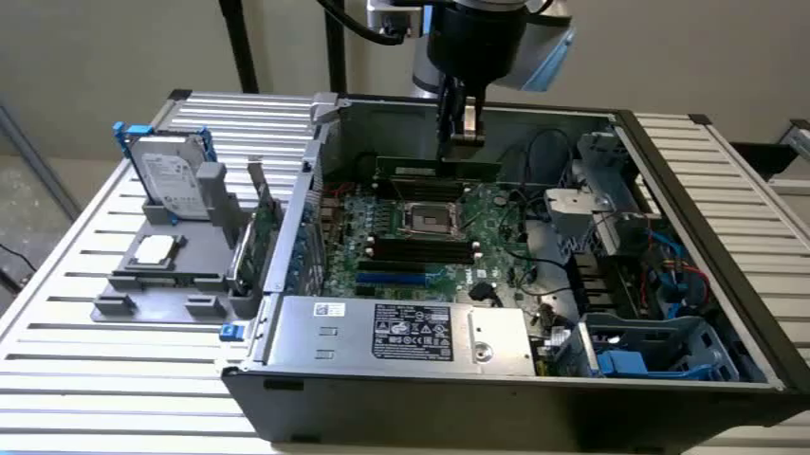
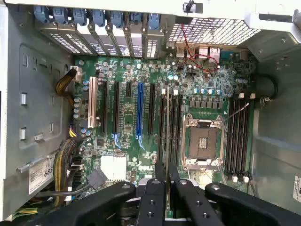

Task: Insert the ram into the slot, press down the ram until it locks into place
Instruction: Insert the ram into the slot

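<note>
Jaws clamped on the ram, held on edge over the motherboard, open computer case.

I watched a white table of long metal slats carry the whole setup, its ribs running across the exterior view from side to side. An open black computer case lay on its side directly on the slats, taking up the middle and the exterior view's right, with more slats showing past its far wall there. Just beside the case, on the exterior view's left, a grey plastic holder sat flat on the table, which reached on beyond it toward the near edge.
</note>
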You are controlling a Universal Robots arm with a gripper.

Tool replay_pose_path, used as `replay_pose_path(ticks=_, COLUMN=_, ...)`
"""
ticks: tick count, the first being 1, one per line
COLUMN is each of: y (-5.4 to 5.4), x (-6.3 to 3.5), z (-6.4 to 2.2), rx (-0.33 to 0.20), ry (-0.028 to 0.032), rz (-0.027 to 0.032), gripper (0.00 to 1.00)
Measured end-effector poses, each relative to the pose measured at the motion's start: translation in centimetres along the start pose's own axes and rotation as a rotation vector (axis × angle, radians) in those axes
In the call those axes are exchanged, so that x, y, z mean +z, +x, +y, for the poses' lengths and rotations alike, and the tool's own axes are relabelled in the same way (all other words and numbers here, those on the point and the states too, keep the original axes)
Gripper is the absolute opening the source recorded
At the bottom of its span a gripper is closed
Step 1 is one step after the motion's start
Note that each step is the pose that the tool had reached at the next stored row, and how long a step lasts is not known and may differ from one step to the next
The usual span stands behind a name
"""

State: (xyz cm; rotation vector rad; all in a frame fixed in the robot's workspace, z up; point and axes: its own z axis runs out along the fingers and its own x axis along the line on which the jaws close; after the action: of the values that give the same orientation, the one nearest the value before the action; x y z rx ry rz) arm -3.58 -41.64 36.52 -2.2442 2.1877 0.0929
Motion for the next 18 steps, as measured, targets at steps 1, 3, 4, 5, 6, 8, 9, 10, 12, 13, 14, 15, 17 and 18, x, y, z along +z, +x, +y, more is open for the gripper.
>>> replay_pose_path(ticks=1, y=0.0, x=0.0, z=0.0, rx=0.0, ry=0.0, rz=-0.0003, gripper=0.14)
replay_pose_path(ticks=3, y=0.0, x=0.0, z=0.0, rx=0.0, ry=0.0, rz=-0.0008, gripper=0.14)
replay_pose_path(ticks=4, y=0.0, x=0.0, z=0.0, rx=0.0, ry=0.0001, rz=-0.0011, gripper=0.14)
replay_pose_path(ticks=5, y=0.0, x=0.0, z=0.0, rx=0.0, ry=0.0, rz=-0.0013, gripper=0.14)
replay_pose_path(ticks=6, y=0.0, x=0.0, z=0.0, rx=0.0, ry=0.0, rz=-0.0015, gripper=0.14)
replay_pose_path(ticks=8, y=0.0, x=0.0, z=0.0, rx=0.0, ry=0.0001, rz=-0.0021, gripper=0.14)
replay_pose_path(ticks=9, y=0.0, x=0.0, z=0.0, rx=0.0, ry=0.0001, rz=-0.0024, gripper=0.14)
replay_pose_path(ticks=10, y=0.0, x=0.0, z=0.0, rx=0.0, ry=0.0001, rz=-0.0026, gripper=0.14)
replay_pose_path(ticks=12, y=0.0, x=0.0, z=0.0, rx=0.0, ry=0.0001, rz=-0.0031, gripper=0.14)
replay_pose_path(ticks=13, y=0.0, x=0.0, z=0.0, rx=0.0, ry=0.0001, rz=-0.0033, gripper=0.14)
replay_pose_path(ticks=14, y=0.0, x=0.0, z=0.0, rx=0.0, ry=0.0002, rz=-0.0037, gripper=0.14)
replay_pose_path(ticks=15, y=0.0, x=0.02, z=-0.01, rx=0.0, ry=0.001, rz=-0.0037, gripper=0.14)
replay_pose_path(ticks=17, y=0.02, x=0.32, z=-0.02, rx=0.0, ry=0.0037, rz=-0.0039, gripper=0.14)
replay_pose_path(ticks=18, y=0.02, x=0.49, z=-0.03, rx=0.0, ry=0.0037, rz=-0.0038, gripper=0.14)
